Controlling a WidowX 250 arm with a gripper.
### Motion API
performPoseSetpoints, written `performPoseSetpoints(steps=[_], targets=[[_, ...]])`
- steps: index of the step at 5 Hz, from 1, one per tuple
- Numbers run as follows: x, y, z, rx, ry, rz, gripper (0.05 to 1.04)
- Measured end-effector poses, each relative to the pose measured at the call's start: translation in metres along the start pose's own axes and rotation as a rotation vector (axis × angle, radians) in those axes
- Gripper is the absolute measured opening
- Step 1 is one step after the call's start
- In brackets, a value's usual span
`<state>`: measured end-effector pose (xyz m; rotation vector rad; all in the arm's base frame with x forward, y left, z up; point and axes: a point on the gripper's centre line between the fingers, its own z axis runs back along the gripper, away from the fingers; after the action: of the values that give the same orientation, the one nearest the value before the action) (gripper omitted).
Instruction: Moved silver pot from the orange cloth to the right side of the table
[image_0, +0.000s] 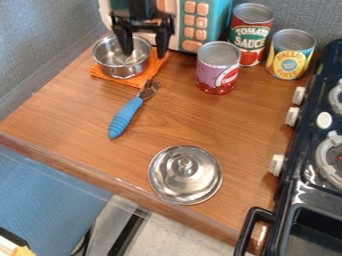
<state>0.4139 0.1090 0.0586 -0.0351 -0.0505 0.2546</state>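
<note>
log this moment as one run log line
silver pot on orange cloth | gripper open at pot's rim | move right not yet done | lid on table, knob up | blue-handled fork between pot and lid

You see the pot in shiny, smooth metal — the lid likewise, polished and mirror-like. Before you, the tabletop presents wood grain; the folded cloth appears matt — the fork handle, ridged plastic by its look.

Near, metal lid; left of centre, blue-handled fork; far — microwave, purple can, red can, yellow can; right — stove.
</note>
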Motion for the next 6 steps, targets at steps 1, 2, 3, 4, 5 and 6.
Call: performPoseSetpoints(steps=[1,2,3,4,5,6], targets=[[0.002,0.003,-0.012,0.024,0.016,0.009,0.964],[0.003,-0.001,-0.018,0.027,0.015,-0.003,0.683],[-0.004,-0.006,-0.027,0.035,0.021,-0.026,0.376],[-0.011,-0.008,-0.008,0.031,-0.021,-0.035,0.167],[-0.018,-0.011,0.003,0.025,-0.055,-0.069,0.082],[-0.037,-0.029,0.026,0.013,-0.107,-0.126,0.078]])
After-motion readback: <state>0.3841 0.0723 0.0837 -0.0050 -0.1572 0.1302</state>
